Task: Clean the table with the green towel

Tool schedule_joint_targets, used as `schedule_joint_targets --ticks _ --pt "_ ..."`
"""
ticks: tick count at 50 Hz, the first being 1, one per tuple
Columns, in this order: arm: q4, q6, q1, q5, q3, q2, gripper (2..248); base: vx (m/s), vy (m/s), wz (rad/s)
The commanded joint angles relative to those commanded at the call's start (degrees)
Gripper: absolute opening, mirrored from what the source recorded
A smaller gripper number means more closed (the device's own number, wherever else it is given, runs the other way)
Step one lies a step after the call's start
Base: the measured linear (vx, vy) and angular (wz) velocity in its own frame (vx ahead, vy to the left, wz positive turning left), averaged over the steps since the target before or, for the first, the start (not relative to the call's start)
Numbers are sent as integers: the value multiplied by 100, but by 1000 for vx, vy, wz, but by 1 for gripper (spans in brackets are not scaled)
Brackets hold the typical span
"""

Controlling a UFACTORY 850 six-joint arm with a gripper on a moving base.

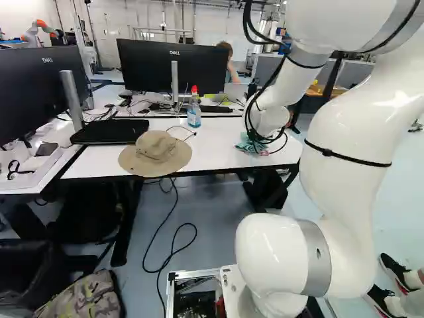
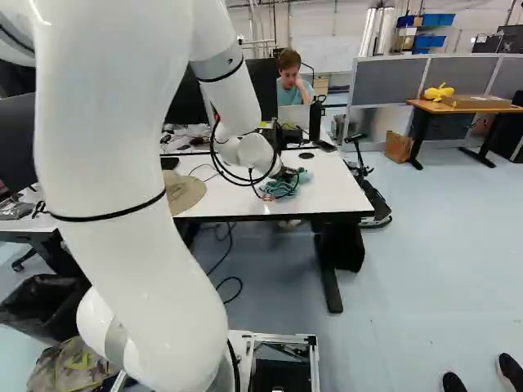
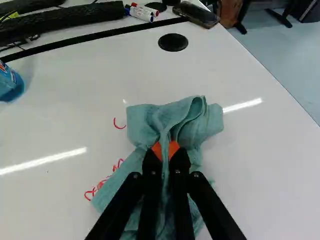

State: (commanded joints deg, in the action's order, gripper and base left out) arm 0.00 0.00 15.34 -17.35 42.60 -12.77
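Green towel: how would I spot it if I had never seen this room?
In the left base view, find the white table with the tan, brimmed hat on it. Look right of the hat, where the black gripper pinches the crumpled towel. It is soft and teal-green, beside red scribbles on the tabletop.

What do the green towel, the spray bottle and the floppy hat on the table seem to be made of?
The towel looks like soft, matte terry cloth, going by its fuzzy surface and loose folds. The bottle seems to be clear plastic, since blue liquid shows through. The hat appears to be matte tan fabric, perhaps cotton, with a limp, wavy brim.
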Motion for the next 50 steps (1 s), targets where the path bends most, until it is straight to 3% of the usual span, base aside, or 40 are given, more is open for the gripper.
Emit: schedule_joint_targets --ticks 23,50 --pt "0 0 -314 0 399 -336 33 0 0 0" --pt "0 0 -699 0 -65 55 33 0 0 0"
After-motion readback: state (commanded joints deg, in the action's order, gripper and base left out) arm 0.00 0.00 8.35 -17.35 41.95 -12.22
